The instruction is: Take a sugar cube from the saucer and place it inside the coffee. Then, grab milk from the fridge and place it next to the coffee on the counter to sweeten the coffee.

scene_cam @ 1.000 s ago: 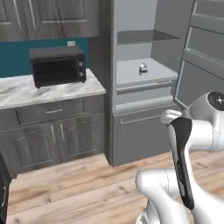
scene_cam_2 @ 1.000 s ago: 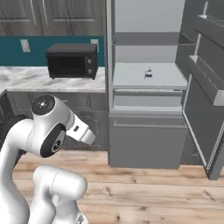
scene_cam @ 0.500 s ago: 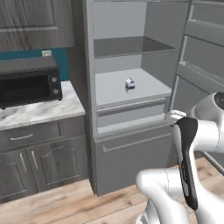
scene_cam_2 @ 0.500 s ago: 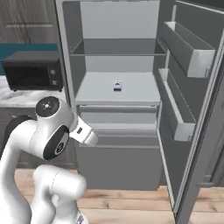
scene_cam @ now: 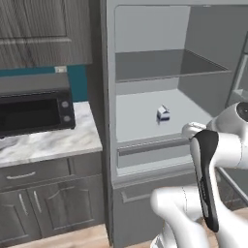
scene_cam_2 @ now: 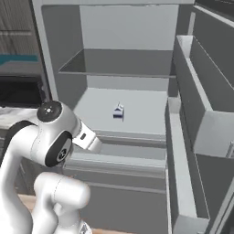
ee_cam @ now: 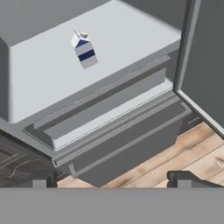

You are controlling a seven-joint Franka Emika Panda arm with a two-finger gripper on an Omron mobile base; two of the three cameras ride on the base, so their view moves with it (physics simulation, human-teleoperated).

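We see the fridge (scene_cam: pixel 145 72) standing open in front of the arm, with its door (scene_cam_2: pixel 201 114) swung to the right. The milk (scene_cam: pixel 163 113) stands upright on the lower pale shelf (scene_cam: pixel 138 116), about in the middle of it and well apart from the walls. In the hand view the milk (ee_cam: pixel 84 50) appears near the top, with blue bands on its white side. Under this shelf is a drawer (ee_cam: pixel 109 109), closed. The upper shelf (scene_cam: pixel 164 65) carries nothing.

Of the tool (ee_cam: pixel 113 179) we see only the two dark finger tips at the bottom of the hand view. They stand far apart, so it is wide and holds nothing. It is well apart from the milk.

To the left of the fridge, the marbled surface (scene_cam: pixel 48 143) carries a black microwave (scene_cam: pixel 34 111), over dark grey cabinets (scene_cam: pixel 48 193). The floor (ee_cam: pixel 197 153) is of light wood.
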